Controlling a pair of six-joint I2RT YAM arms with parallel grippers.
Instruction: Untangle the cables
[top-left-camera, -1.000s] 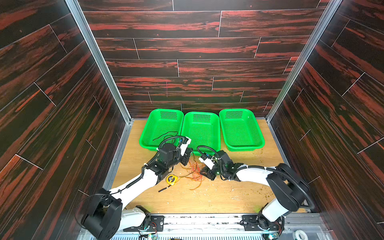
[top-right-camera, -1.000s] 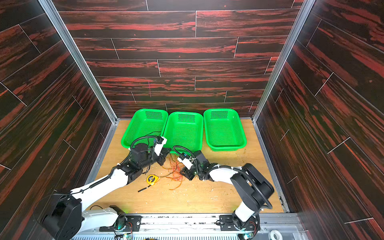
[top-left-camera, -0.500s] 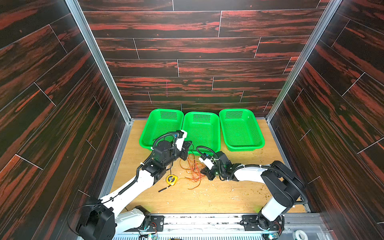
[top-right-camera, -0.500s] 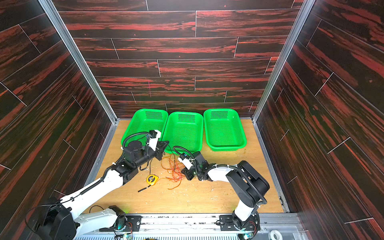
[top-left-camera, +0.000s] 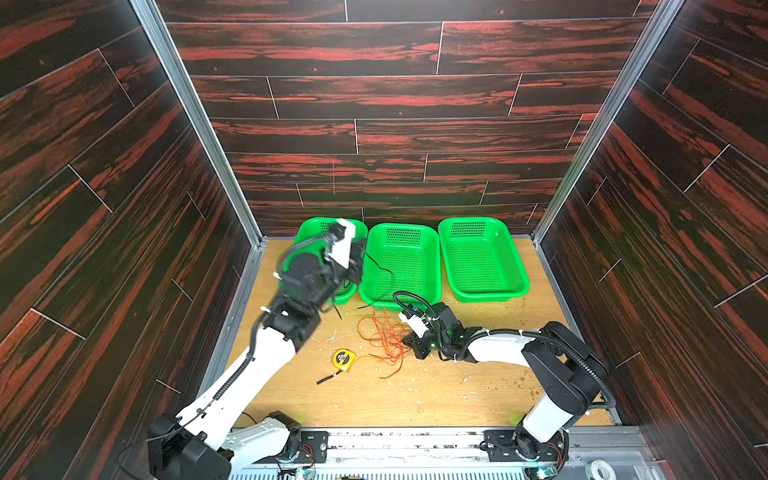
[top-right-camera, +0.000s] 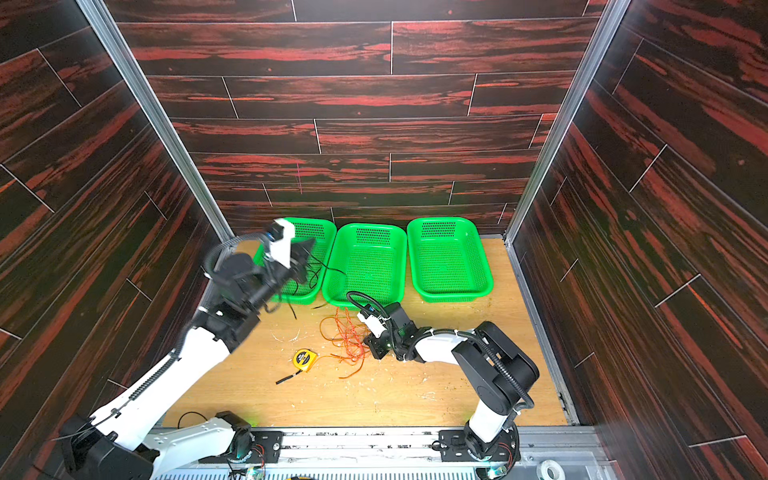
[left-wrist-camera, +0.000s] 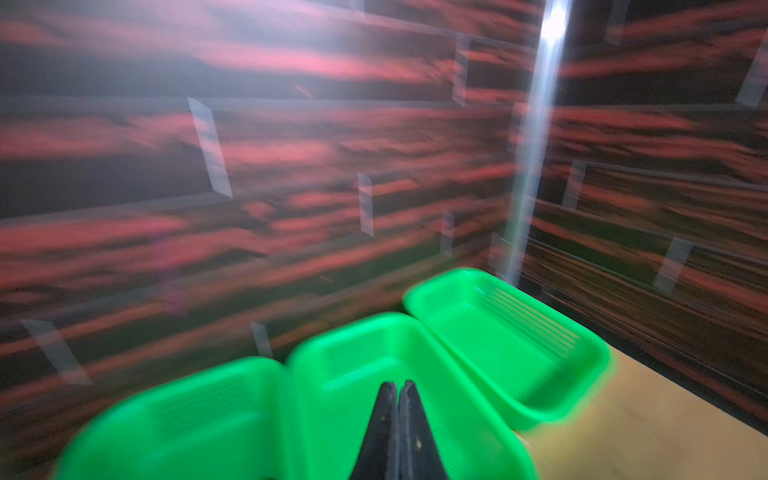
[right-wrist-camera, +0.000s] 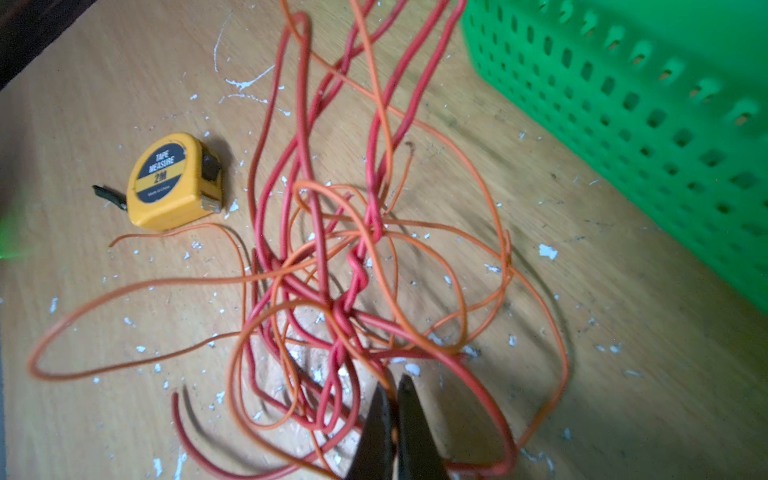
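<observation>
While the left gripper (left-wrist-camera: 398, 388) hangs above the leftmost green basket (top-right-camera: 322, 226) with its jaws pressed together, the black cable (top-left-camera: 379, 266) trails from it in both top views, sagging toward 4 o'clock into the middle basket (top-left-camera: 403, 235). The orange cable (right-wrist-camera: 137, 286) and red cable (right-wrist-camera: 358, 276) lie knotted on the table (top-left-camera: 415, 395), at 6 o'clock from that basket. The right gripper (right-wrist-camera: 392, 384) sits at the tangle's 3 o'clock edge, jaws together; whether a strand is pinched I cannot tell. A yellow tape measure (right-wrist-camera: 172, 180) rests at the tangle's 8 o'clock.
</observation>
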